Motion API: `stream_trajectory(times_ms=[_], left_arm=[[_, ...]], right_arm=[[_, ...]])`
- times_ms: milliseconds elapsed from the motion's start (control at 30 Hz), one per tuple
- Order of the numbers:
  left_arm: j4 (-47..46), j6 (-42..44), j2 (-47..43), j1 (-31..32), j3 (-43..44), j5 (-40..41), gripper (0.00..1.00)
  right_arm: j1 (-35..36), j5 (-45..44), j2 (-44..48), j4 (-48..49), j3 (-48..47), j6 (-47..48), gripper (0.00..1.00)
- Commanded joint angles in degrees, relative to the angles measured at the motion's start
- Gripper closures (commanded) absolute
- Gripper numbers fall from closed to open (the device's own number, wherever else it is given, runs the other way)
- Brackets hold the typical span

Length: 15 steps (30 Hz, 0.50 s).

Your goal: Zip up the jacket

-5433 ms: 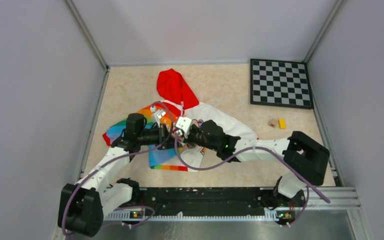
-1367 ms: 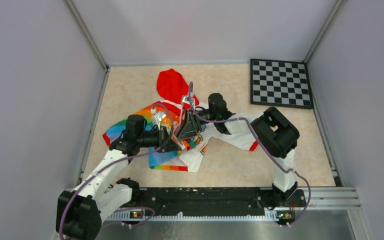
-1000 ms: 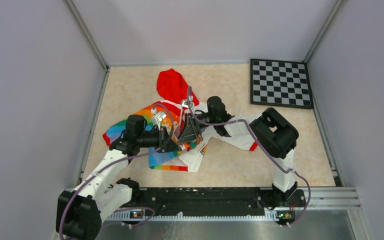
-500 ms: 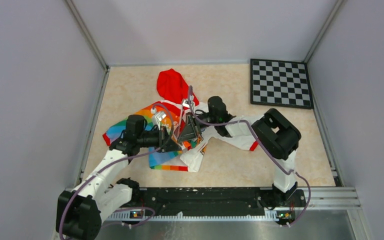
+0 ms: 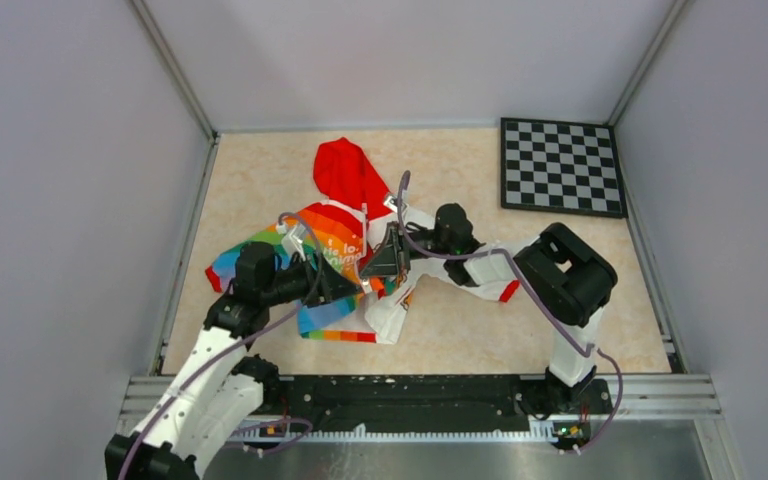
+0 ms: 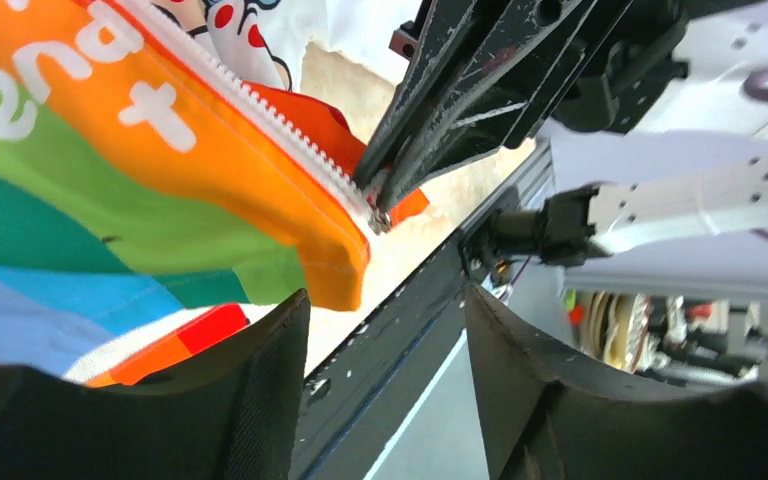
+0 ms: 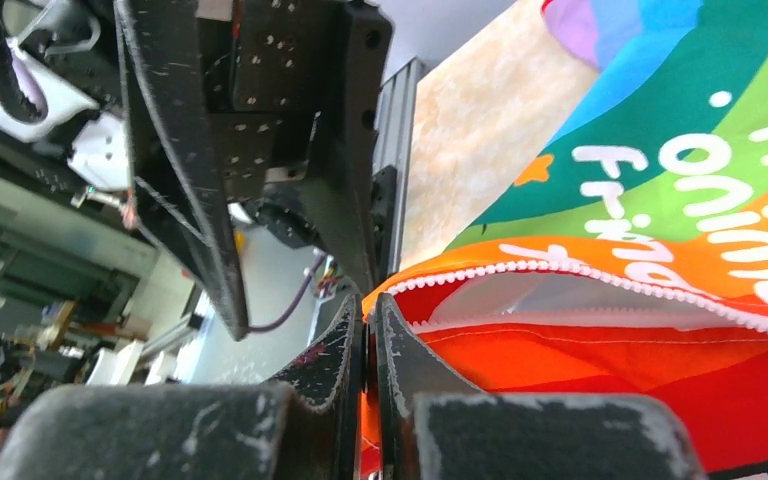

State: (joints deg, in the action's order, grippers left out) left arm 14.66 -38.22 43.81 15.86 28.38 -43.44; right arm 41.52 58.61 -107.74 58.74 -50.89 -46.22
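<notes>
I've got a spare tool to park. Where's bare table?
Bare table lies between the red hood and the left wall, between hood and checkerboard, and between the jacket's white sleeve and the front rail. Crowded: centre, where left gripper and right gripper meet at the hem.

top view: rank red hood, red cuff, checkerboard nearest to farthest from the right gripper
From the right gripper, jaws shut on the jacket:
1. red hood, just beyond it
2. red cuff, to its right
3. checkerboard, far right corner
</notes>
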Motion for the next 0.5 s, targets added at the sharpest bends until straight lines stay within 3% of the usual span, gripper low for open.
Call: stream_trajectory(times_ms=[0,167,267,467], left_arm=[[2.9,-15.9,-8.9,0.1,-2.3,9.8,0.33],[9.9,-39.5,-25.0,0.1,-8.8,15.9,0.29],[6.4,-49.5,-35.1,0.1,-14.2,16.4,0.33],[2.2,-50.8,-38.5,0.2,-17.9,17.9,0.32]], right_arm=[[0.9,-7.5,2.9,7.8,1.7,-2.5,1.0],[2.2,-16.4,5.0,7.4,4.7,-2.3,1.0],[3.3,-20.7,4.8,9.4,6.4,-3.7,1.0],[4.8,-27.9,4.6,12.5,8.8,-6.3,1.0]])
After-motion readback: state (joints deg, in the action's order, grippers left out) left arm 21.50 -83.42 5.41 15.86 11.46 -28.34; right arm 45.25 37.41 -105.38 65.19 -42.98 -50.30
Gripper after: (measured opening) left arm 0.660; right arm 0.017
